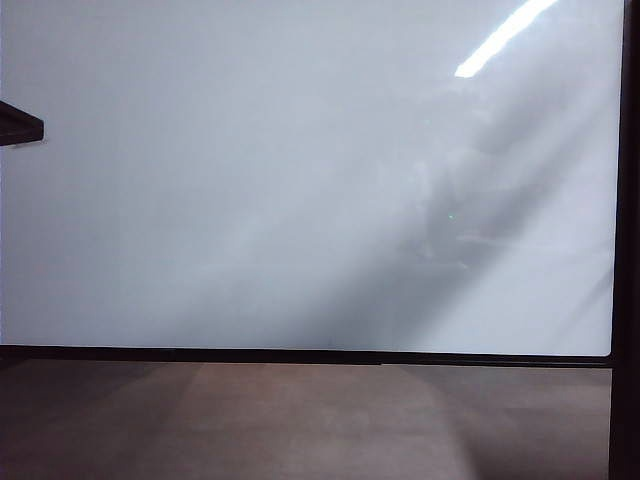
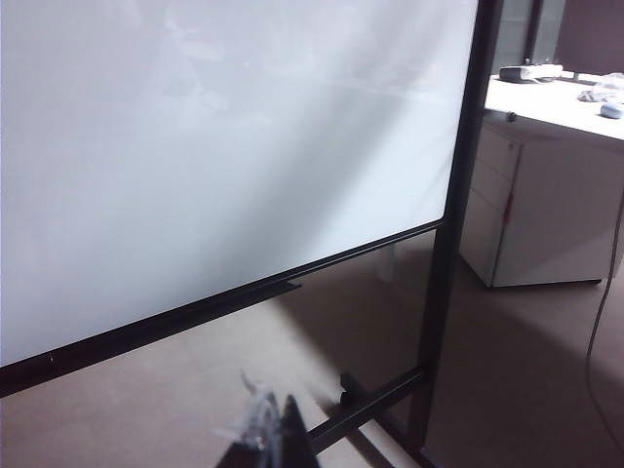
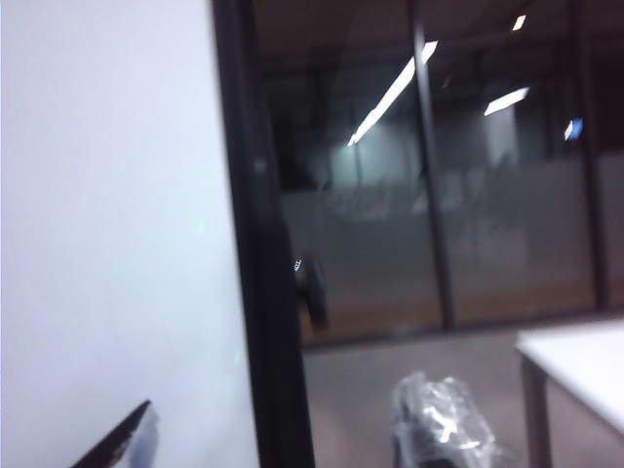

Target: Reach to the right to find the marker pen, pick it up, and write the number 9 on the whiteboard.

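Fingers [image 3: 441, 429] of right gripper [image 3: 283, 444] are seen apart at whiteboard [image 1: 250, 180] right edge; left gripper [image 2: 271, 437] is seen near its lower edge, finger state can't be told.

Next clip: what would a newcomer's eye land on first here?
The blank whiteboard fills the exterior view, a ceiling light's glare near its top right corner. The left gripper hangs low before the board's bottom edge; the right gripper, fingers apart, is by its black side frame.
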You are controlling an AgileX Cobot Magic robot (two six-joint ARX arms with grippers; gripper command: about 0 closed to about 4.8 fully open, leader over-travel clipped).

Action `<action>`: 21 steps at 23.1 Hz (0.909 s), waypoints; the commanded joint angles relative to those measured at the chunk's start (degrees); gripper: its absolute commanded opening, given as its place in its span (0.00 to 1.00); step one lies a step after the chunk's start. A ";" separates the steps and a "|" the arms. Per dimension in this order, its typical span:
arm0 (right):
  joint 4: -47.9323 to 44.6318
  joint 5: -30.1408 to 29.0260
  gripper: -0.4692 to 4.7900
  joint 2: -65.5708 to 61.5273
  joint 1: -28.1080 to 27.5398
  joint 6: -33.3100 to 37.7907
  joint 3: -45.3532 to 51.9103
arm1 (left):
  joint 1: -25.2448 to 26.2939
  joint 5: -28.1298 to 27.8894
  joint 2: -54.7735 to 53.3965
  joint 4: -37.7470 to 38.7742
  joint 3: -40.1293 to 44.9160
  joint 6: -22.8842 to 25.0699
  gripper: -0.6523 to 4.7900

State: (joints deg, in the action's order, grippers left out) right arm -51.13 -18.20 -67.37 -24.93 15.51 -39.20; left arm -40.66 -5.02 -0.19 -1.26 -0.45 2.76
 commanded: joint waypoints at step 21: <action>-29.09 0.83 0.77 -46.36 5.49 -6.58 -5.18 | -0.02 0.09 -0.04 -0.07 -0.02 -0.17 0.11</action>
State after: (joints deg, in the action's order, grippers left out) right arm -79.07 -16.67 -113.14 -19.29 9.10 -43.38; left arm -40.64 -5.02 -0.16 -0.97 -0.45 2.76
